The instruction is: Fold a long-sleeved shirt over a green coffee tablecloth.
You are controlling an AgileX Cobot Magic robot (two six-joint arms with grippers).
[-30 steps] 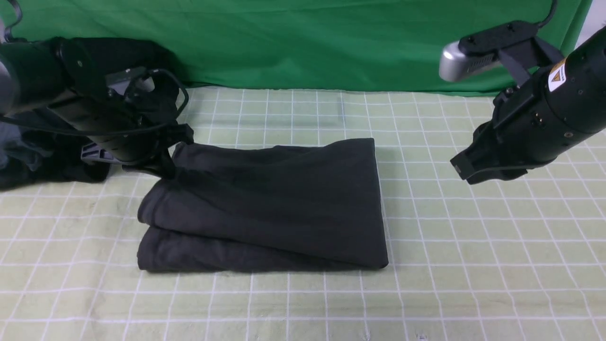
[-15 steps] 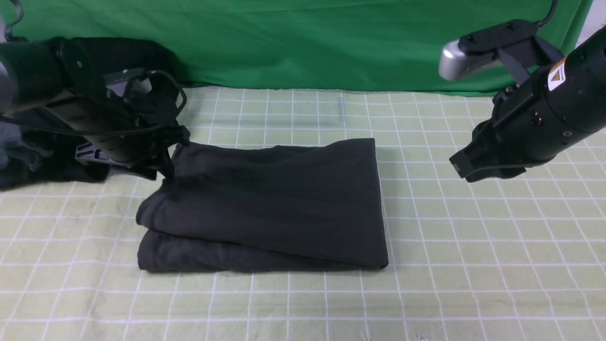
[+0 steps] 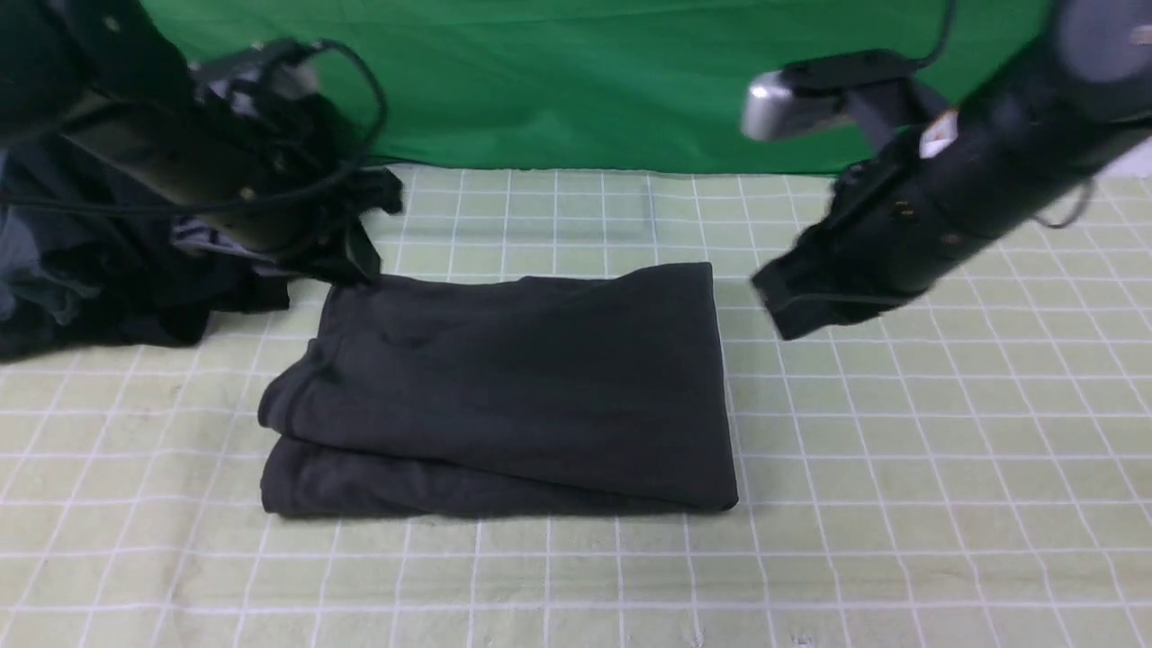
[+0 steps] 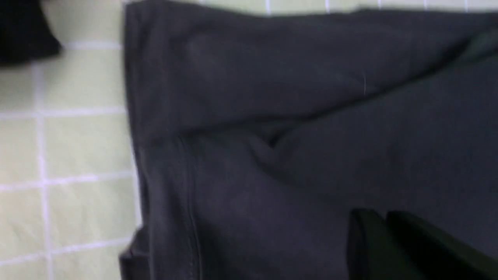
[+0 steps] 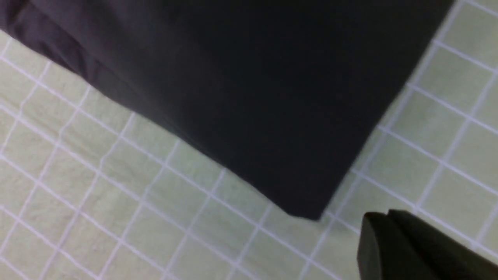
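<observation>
The long-sleeved shirt lies folded into a thick dark grey rectangle in the middle of the green coffee tablecloth. My left gripper hovers just above the shirt's far left corner, shut and holding nothing. In the left wrist view its closed tips hang over the shirt, with the tablecloth beside it. My right gripper is shut and empty in the air just right of the shirt's far right corner. The right wrist view shows its tips over the tablecloth, beside a corner of the shirt.
A blacker heap of clothes with grey-blue parts lies at the far left, under my left arm. A plain bright green backdrop cloth hangs along the back edge of the table.
My left gripper opened, let go of the shirt's far left corner, shut again and rose up and back. My right arm swung left, towards the shirt's right edge.
</observation>
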